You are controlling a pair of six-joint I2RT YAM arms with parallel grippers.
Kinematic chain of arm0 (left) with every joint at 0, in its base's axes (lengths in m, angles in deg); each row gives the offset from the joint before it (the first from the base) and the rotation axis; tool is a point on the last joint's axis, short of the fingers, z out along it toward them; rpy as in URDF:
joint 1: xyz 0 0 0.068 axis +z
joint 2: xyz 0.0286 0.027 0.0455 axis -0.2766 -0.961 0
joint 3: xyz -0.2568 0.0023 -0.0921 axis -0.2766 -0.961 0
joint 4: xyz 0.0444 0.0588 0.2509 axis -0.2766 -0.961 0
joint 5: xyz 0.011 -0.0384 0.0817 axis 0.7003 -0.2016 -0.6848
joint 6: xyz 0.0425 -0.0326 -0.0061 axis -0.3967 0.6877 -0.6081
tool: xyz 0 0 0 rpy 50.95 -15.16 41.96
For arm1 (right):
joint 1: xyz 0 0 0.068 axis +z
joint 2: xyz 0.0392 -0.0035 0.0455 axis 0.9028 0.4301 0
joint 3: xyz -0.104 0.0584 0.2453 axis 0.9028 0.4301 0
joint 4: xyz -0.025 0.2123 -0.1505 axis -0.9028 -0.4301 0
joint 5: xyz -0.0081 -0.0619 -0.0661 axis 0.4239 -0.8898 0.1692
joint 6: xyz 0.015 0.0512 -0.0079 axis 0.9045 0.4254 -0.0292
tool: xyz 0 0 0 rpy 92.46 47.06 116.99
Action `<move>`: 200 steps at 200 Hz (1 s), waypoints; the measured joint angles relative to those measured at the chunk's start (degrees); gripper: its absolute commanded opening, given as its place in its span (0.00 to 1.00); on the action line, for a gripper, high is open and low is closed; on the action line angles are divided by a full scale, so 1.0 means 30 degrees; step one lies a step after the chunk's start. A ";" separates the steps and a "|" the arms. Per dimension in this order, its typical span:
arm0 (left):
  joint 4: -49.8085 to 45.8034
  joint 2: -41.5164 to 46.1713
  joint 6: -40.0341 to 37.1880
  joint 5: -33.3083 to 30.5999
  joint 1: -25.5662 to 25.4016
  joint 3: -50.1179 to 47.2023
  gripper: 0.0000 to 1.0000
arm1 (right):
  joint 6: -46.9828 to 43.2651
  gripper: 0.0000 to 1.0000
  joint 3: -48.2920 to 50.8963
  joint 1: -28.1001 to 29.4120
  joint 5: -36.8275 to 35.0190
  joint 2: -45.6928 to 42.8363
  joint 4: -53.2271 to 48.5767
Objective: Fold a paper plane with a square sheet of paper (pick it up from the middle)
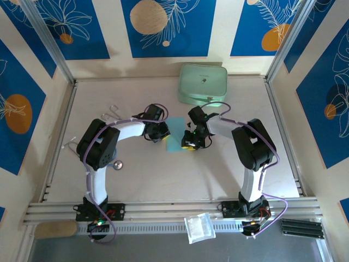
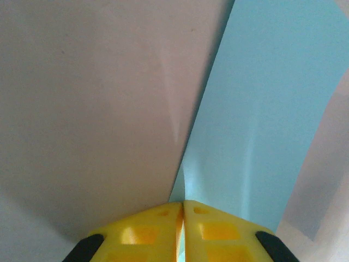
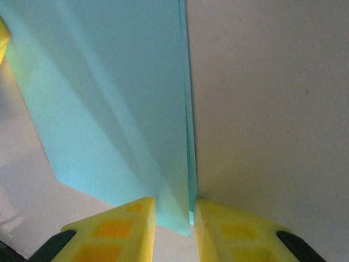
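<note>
Paper (image 1: 175, 136) is mid-table between the two arms, well short of the green case (image 1: 203, 83), and from the shadows under it I'd say it's lifted a bit. Left gripper (image 2: 182, 217) has its jaws pressed together on one edge. Right gripper (image 3: 175, 219) has a gap between its jaws with a doubled-over edge sitting in there; can't tell if it's really biting. Looks like an early lengthwise fold, no dart shape yet. Next bit probably needs the edges lined up squarely, then the crease pressed flat without the pinched edge slipping.
</note>
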 measured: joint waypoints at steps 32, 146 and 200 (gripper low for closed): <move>0.0160 0.0000 0.0270 0.0044 0.0000 -0.0058 0.13 | -0.0044 0.27 -0.0007 -0.0044 0.0160 -0.0007 0.0051; 0.0481 -0.0029 0.0328 0.0153 0.0000 -0.0153 0.12 | 0.1413 0.24 0.1020 -0.1603 0.3169 -0.0291 0.2025; 0.0481 -0.0029 0.0328 0.0153 0.0000 -0.0153 0.12 | 0.2040 0.26 0.1923 -0.2157 0.4568 -0.0648 0.3490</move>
